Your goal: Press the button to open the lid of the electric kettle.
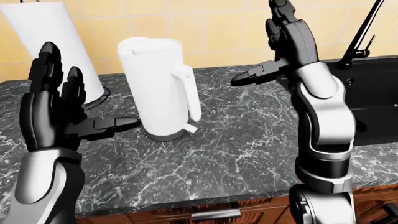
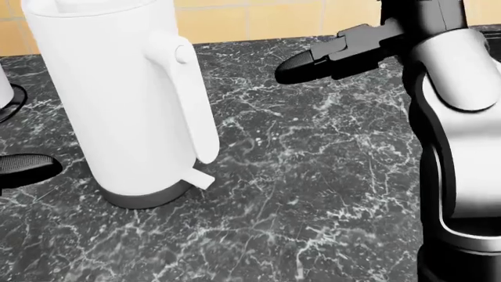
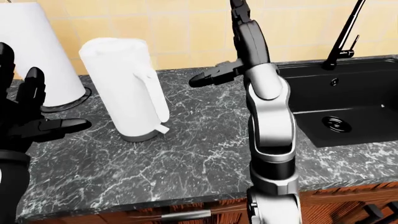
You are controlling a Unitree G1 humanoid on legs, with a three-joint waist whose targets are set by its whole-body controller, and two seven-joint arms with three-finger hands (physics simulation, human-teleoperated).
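Note:
A white electric kettle (image 1: pixel 158 88) stands upright on the dark marble counter (image 1: pixel 236 140), its lid shut. Its handle (image 1: pixel 190 93) faces the view's right, with a round button (image 2: pixel 181 54) near the handle's top. My left hand (image 1: pixel 78 98) is open to the left of the kettle, fingers up; its thumb (image 1: pixel 118 123) points at the kettle's base and stays just apart from it. My right hand (image 1: pixel 267 51) is open and raised to the right of the kettle, clear of it, with its thumb (image 2: pixel 313 59) pointing left toward the handle.
A white paper towel roll (image 1: pixel 50 42) stands left of and beyond the kettle. A black sink (image 1: pixel 373 102) with a dark faucet (image 1: pixel 364 35) lies at the right. The counter's near edge and a drawer handle (image 1: pixel 214 214) are at the bottom. A yellow tiled wall is behind.

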